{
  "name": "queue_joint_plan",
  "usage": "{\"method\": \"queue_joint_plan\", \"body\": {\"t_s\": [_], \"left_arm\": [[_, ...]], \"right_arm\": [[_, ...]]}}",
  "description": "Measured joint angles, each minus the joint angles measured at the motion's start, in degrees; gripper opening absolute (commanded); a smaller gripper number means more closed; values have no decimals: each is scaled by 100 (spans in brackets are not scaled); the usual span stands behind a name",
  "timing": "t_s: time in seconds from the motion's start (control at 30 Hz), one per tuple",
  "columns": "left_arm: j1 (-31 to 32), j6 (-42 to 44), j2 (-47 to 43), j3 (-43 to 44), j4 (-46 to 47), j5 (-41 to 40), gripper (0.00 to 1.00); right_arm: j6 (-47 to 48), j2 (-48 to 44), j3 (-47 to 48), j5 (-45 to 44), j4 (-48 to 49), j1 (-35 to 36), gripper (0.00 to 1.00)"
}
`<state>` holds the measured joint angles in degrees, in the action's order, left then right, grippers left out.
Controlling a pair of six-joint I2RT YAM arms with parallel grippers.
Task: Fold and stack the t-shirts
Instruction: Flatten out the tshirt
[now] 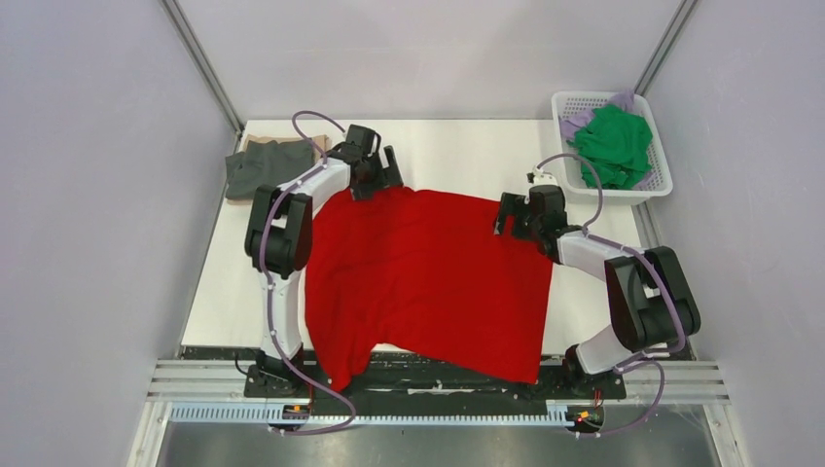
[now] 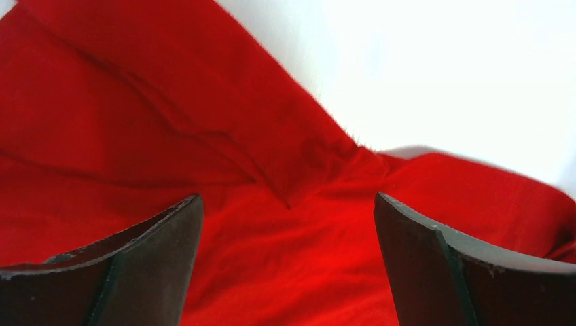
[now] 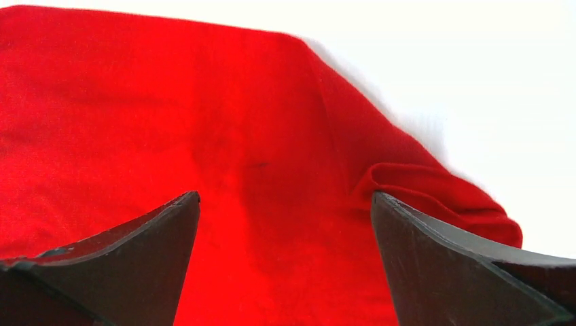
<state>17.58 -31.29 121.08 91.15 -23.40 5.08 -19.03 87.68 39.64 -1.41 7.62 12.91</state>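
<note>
- Plainly, left claw [image 2: 286, 195] and right claw [image 3: 285, 193] both gape released, grasping nothing.
- Red shirt [image 1: 428, 272] beneath looks light, limp; best pinch the folded edge just ahead of each claw.

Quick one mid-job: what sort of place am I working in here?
Probably a lab robot cell: plain grey panel walls, a white table fronted by a metal rail, a basket holding a green t-shirt.

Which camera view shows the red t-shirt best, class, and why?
The top external view: the red t-shirt lies spread on the table, nearly its full outline visible. The left wrist view shows only a folded-over edge; the right wrist view only a bunched corner.
</note>
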Motion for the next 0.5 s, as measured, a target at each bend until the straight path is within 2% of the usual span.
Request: {"method": "queue_joint_plan", "body": {"t_s": [0.23, 0.37, 0.5], "left_arm": [[0, -120, 306, 280, 83, 15, 100], [0, -127, 400, 452, 120, 20, 100], [0, -127, 581, 695, 173, 61, 100]], "right_arm": [[-181, 540, 234, -682, 337, 0, 98], [-203, 1095, 815, -1191, 396, 0, 98], [-157, 946, 962, -1370, 546, 0, 98]]}}
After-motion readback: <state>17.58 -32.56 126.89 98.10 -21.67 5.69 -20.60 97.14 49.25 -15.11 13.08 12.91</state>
